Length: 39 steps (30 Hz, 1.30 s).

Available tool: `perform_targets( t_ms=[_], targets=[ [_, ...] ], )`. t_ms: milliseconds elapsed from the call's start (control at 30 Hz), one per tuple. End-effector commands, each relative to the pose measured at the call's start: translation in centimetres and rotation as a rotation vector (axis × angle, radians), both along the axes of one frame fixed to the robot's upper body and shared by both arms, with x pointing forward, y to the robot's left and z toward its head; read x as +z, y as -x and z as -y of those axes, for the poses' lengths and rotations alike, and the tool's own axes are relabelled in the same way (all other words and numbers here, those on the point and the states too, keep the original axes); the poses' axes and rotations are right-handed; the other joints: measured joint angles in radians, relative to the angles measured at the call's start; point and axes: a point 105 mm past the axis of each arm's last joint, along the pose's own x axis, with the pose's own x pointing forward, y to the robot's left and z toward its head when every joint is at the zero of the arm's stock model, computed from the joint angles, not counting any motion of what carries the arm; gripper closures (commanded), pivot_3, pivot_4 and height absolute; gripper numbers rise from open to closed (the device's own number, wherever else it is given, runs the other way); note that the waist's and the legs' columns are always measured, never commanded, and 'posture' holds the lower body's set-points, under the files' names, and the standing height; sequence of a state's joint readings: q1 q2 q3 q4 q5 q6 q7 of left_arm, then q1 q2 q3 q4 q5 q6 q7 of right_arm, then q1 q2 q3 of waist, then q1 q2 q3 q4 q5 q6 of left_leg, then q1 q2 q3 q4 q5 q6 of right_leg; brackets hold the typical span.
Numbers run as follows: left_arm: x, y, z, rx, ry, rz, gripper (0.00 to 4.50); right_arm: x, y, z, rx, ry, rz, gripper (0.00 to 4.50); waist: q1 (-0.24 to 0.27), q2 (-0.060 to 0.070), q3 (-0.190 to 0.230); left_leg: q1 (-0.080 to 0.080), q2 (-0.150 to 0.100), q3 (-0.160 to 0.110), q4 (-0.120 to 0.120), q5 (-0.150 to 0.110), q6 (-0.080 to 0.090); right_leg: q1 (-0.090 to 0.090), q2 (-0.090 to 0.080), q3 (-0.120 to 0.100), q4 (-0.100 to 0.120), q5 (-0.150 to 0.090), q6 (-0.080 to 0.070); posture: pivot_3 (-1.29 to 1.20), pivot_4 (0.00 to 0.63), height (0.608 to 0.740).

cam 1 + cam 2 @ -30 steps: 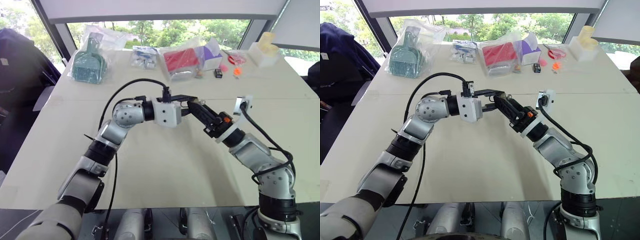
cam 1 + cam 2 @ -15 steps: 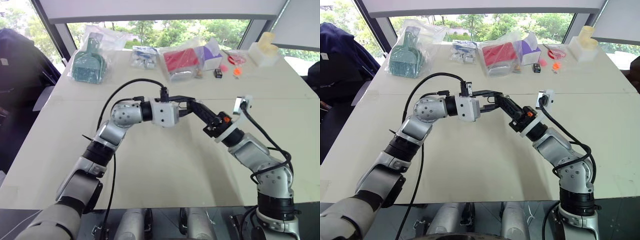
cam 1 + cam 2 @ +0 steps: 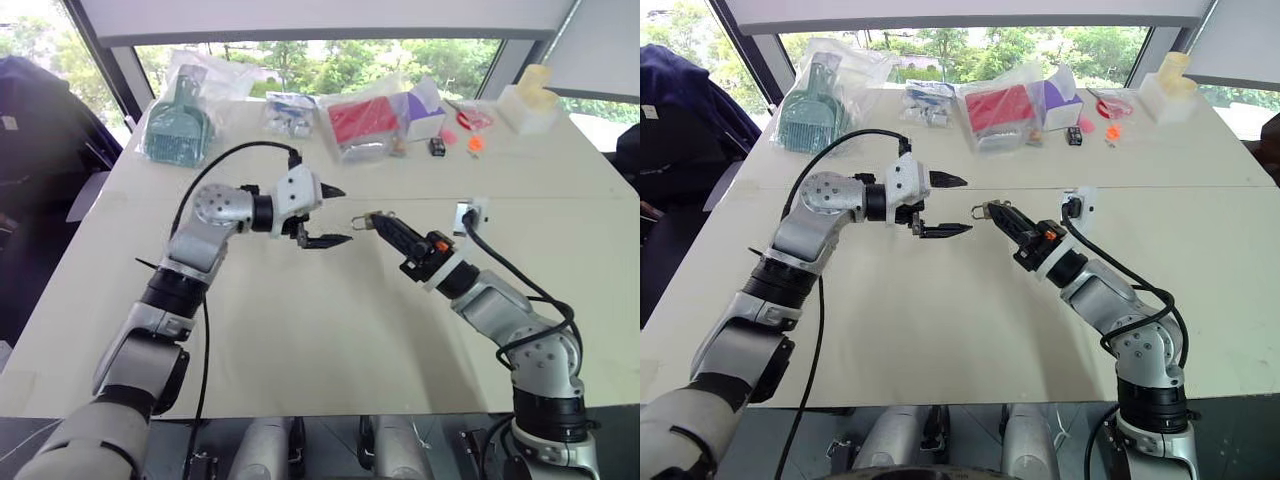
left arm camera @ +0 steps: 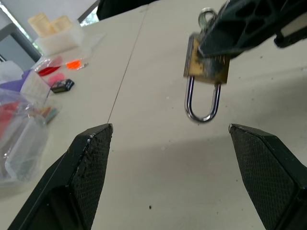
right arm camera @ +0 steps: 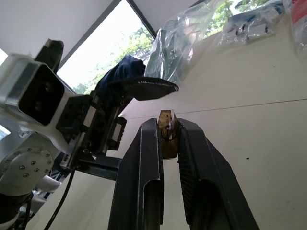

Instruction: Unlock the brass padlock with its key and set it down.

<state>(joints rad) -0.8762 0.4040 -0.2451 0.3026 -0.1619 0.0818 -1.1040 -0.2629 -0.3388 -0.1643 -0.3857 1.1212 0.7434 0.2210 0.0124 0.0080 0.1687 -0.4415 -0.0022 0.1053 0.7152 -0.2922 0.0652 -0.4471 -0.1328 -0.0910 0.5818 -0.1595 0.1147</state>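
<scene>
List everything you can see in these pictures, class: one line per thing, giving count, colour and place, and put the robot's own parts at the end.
Brass padlock: one, yellowish brass with a silvery shackle, held above mid-table.
Table: one, cream, under everything.
Green brush-like tool in a clear bag: one, far left of the table.
Clear bag of small pale parts: one, far side, left of centre.
Red item in a clear bag: one, far side, centre.
Purple and white box: one, beside the red item.
Small black box: one, in front of the purple box.
Orange and red small items: a few, far right.
Cream block: one, far right corner.
Left gripper: one, black fingers, open, facing the padlock.
Right gripper: one, black fingers, shut on the padlock.
</scene>
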Motion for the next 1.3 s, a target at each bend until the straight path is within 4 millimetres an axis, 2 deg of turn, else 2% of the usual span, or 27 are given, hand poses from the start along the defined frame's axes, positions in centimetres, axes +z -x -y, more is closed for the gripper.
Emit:
perform_targets(
  t_ms=[33, 300, 667, 1300],
  targets=[
    [2.0, 0.1, 0.4, -0.014, 0.054, 0.032, 0.51, 1.3, 0.2, -0.3, 0.012, -0.014, 0.055, 4.42, -0.001, 0.000, 0.000, 0.000, 0.000, 0.000, 0.000, 0.000, 0.000, 0.000, 0.000, 0.000, 0.000, 0.000, 0.000, 0.00, 0.150, 0.735],
    [1.4, -0.7, 0.9, 0.030, 0.022, 0.095, 0.51, 1.4, 0.4, -0.4, 0.020, -0.023, 0.055, 4.42, 0.000, 0.000, 0.000, 0.000, 0.000, 0.000, 0.000, 0.000, 0.000, 0.000, 0.000, 0.000, 0.000, 0.000, 0.000, 0.00, 0.150, 0.735],
    [2.5, -1.9, 1.9, 0.093, 0.092, 0.141, 0.51, 1.2, 1.1, -1.0, 0.057, -0.030, 0.042, 4.42, -0.001, 0.000, 0.000, 0.000, 0.000, 0.000, 0.000, -0.001, 0.002, 0.000, 0.000, 0.000, 0.000, 0.000, 0.000, 0.00, 0.150, 0.735],
    [2.3, -2.7, 1.7, 0.175, 0.093, 0.307, 0.51, 0.9, 1.0, -1.3, 0.058, -0.047, 0.019, 4.42, 0.000, 0.000, 0.000, 0.000, 0.000, 0.000, 0.000, -0.003, 0.005, 0.000, 0.000, 0.000, 0.000, 0.000, 0.000, 0.00, 0.150, 0.735]
  ],
)
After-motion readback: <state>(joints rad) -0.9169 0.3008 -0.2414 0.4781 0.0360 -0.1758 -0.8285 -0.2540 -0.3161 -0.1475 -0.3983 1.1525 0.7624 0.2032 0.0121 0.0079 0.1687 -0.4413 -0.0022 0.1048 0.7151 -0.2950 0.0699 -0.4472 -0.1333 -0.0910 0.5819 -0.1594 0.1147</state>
